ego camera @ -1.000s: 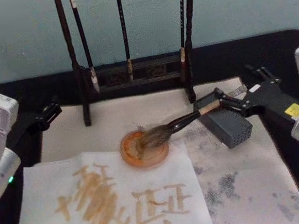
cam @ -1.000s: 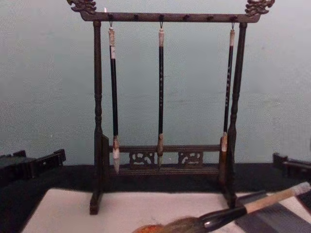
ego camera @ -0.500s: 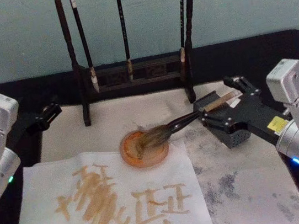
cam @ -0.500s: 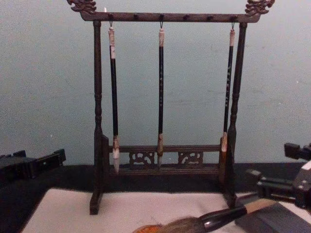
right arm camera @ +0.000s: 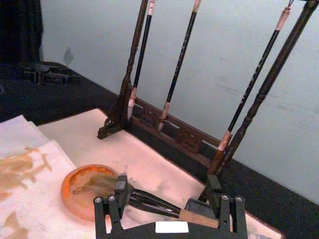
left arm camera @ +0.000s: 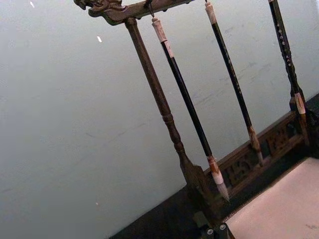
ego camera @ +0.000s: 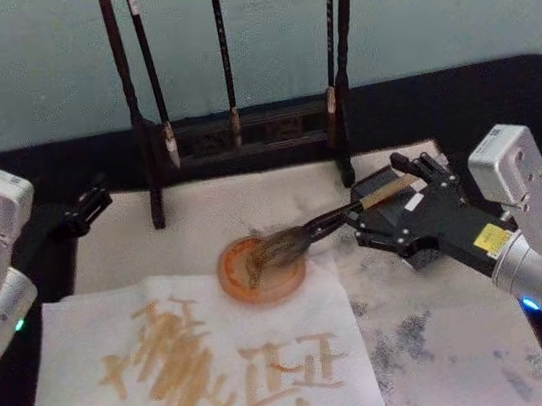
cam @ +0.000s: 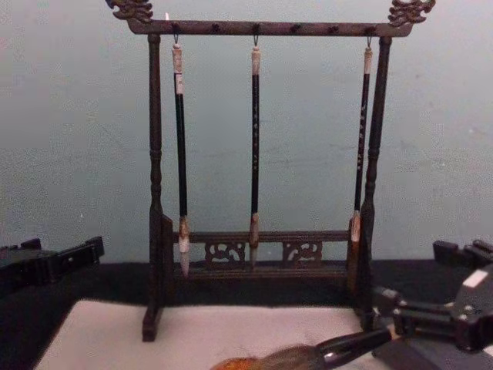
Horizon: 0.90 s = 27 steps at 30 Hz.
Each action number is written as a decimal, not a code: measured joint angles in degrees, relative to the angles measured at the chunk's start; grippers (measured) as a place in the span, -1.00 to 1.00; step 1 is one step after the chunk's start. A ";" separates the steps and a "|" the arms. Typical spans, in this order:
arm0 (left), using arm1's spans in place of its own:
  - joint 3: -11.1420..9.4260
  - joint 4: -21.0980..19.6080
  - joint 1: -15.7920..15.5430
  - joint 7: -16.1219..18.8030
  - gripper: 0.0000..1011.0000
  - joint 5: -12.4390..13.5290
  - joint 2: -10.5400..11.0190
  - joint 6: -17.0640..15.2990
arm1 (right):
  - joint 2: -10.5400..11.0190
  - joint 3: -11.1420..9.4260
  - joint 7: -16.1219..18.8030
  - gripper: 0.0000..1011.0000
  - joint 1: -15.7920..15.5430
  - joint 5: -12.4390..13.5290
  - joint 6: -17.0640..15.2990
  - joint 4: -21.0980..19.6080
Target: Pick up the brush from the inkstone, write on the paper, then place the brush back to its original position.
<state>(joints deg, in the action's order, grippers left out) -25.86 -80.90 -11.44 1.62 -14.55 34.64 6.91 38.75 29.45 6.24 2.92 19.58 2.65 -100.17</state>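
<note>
Brush [ego camera: 301, 236] on inkstone [ego camera: 260, 270], R gripper [ego camera: 377, 211] jaws wide astride handle.

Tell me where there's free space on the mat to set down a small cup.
Free: the pale mat strip between the rack base and the orange dish, and the speckled stretch right of the paper, near the front. Crowded: around the dish, where the brush lies and the right gripper straddles its handle with open fingers. Left gripper sits parked far left.
</note>
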 joint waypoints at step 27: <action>0.00 0.00 0.00 0.00 0.98 0.00 0.00 0.00 | -0.06 -0.21 0.59 0.99 -0.23 -0.26 0.21 0.09</action>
<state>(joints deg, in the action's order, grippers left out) -25.86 -80.90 -11.43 1.62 -14.55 34.65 6.91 38.69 29.24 6.83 2.69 19.33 2.85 -100.08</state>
